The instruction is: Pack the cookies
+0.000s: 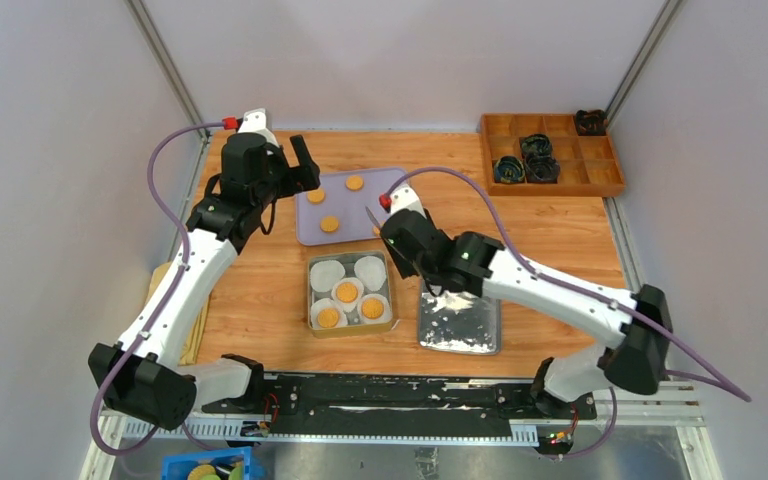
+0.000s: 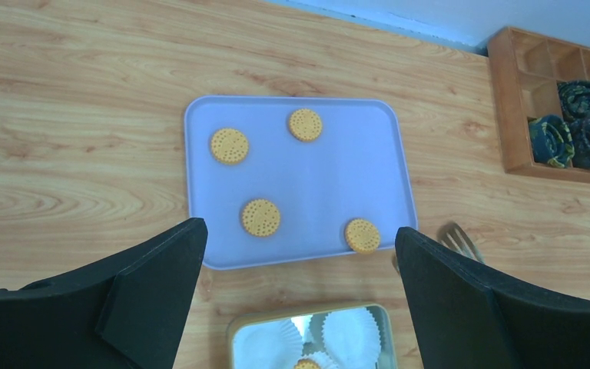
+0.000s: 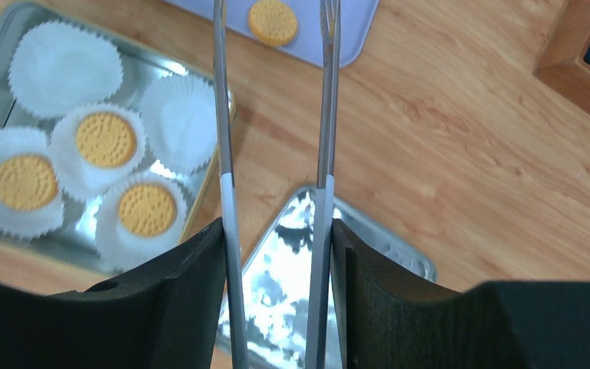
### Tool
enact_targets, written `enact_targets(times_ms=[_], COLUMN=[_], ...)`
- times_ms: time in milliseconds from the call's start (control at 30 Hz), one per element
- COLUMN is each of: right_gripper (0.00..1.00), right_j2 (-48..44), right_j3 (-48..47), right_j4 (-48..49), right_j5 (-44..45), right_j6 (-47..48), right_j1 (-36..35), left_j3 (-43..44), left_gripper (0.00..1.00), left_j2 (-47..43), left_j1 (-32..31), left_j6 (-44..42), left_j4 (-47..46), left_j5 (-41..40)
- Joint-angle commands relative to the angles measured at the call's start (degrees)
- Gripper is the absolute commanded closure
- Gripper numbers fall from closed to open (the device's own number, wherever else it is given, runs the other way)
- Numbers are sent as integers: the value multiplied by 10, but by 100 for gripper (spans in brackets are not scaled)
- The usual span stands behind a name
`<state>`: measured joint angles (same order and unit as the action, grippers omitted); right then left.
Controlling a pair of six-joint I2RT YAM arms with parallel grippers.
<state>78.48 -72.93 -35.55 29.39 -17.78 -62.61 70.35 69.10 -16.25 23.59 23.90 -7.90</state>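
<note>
The left gripper [image 2: 299,231] hovered wide open above a lavender tray [image 2: 353,154] at upper centre, which carried four cookies [image 2: 260,217]. The right gripper [image 3: 276,231] clasped metal tongs [image 3: 326,115] angled toward the tray. Three more cookies sat in paper liners [image 3: 65,58] inside a tin [image 1: 309,300] at centre. The tong tips were cut off at the frame's top edge.

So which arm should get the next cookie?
Probably the right arm. The right hand holds the tongs, and they point at a cookie at the tray's corner. The left hand is open and empty, with no tool.
</note>
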Motion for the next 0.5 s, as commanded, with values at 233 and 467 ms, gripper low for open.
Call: enact_targets(times_ms=[233, 467], right_gripper=[48, 47], right_j2=[224, 322], right_j3=[-132, -205], right_j4=[122, 129], right_j5=[-109, -153], right_j6=[84, 92], right_j1=[113, 152], left_j3=[25, 23], left_gripper=[0, 0], left_j2=[8, 11], left_j1=[3, 3], left_j6=[-21, -30], left_j4=[3, 5], left_j5=[-19, -33])
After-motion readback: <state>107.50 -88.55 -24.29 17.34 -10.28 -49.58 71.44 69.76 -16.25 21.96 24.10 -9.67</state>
